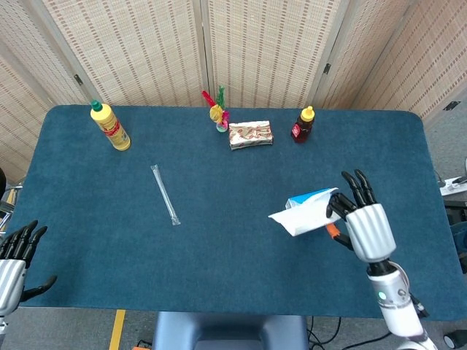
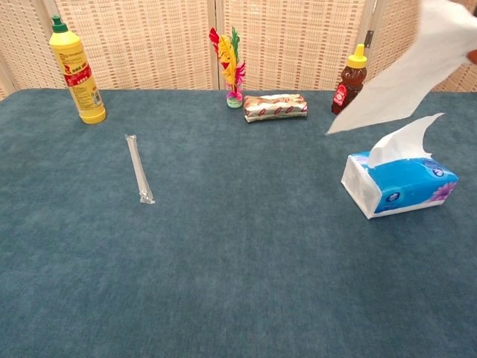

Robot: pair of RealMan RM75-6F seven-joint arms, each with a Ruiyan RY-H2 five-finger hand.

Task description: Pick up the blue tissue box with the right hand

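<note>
Blue-carpeted table (image 1: 219, 240) carried everything. Blue tissue box (image 2: 400, 186) sat flat on the table near the right edge, well clear of the honey bottle (image 2: 349, 71), wrapped packet (image 2: 276, 107), feather ornament (image 2: 229, 60), yellow bottle (image 2: 77, 71) and plastic-sleeved straw (image 2: 139, 168).

Right hand (image 1: 361, 219) raised above the box, pinching a loose white tissue sheet (image 2: 410, 71) between thumb and fingers; other fingers spread upward. Sheet hung free in the air, apart from the box; a second sheet (image 2: 402, 140) stood up out of the slot. Box itself not held. Left hand (image 1: 14, 255) low at the table's near-left corner, fingers apart, holding nothing.

Risk, as judged: task aimed at the box, yet only a tissue lifted. Occupied fingers could spoil a fresh grasp unless the sheet were dropped first; a dropped sheet could land over the box and hide it. Another top-down pinch could catch the upstanding sheet instead of the cardboard.

Long axis of the box lay roughly left-right across the table, slightly skewed, white short end toward the table's middle and nearer the robot, slot facing up
</note>
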